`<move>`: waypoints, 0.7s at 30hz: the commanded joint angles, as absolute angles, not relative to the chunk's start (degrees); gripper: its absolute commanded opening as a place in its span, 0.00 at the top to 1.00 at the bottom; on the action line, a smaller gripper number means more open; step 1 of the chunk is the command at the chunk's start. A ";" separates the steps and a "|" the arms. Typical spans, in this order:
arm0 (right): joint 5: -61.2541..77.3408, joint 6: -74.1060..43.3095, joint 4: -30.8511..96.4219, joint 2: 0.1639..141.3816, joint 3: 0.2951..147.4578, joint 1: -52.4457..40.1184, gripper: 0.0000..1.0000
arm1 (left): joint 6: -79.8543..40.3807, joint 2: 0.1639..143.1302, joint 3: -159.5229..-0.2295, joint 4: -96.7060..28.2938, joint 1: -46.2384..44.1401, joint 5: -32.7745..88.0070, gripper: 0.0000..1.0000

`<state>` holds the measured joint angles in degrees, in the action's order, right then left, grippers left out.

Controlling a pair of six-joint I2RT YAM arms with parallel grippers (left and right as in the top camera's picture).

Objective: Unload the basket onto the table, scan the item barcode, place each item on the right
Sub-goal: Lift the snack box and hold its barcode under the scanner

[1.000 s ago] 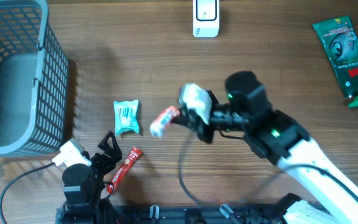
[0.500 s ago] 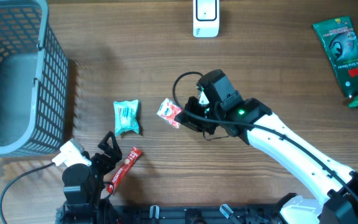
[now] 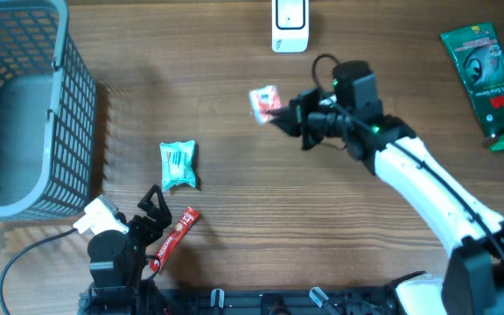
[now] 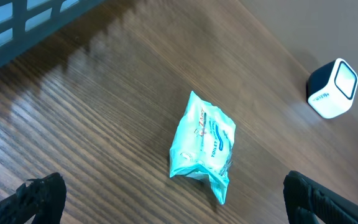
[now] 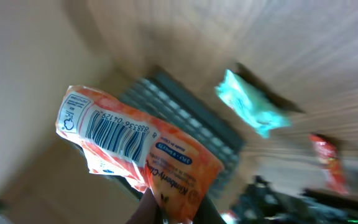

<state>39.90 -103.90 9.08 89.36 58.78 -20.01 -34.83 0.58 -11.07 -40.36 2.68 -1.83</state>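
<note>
— Fingers (image 4: 39, 198) of the left gripper (image 3: 153, 212)?
— Spread wide, holding nothing, near left; red sachet (image 3: 175, 234) just beside, teal pack (image 3: 178, 164) beyond.
— And the right gripper (image 3: 283, 115)?
— Clenched on the orange packet (image 3: 263, 100), farther out, its barcode (image 5: 114, 132) facing the wrist camera, white scanner (image 3: 289, 24) beyond at the far edge.

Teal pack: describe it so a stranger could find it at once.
Start at the grey mesh basket on the left of the table. Just right of it, on bare wood, lies a small crinkled pack. It is teal; the slim wrapper nearby is red.
</note>
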 commanded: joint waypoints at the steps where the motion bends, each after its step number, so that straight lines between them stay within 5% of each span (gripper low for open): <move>1: 43.09 -114.56 0.60 94.87 58.81 -17.28 0.96 | -35.18 0.54 -10.48 -40.42 2.35 -2.42 0.00; 7: 45.19 -118.65 -29.10 106.72 61.41 -15.35 0.95 | -35.18 0.54 -10.48 -40.42 2.35 -2.44 0.00; 21: 35.75 -118.67 -13.63 125.86 87.70 -11.27 0.95 | -35.18 0.54 -10.48 -40.42 2.35 -2.42 0.00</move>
<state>39.53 -118.24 -15.86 122.67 82.78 -12.16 -34.83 0.58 -11.07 -40.40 2.68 -1.83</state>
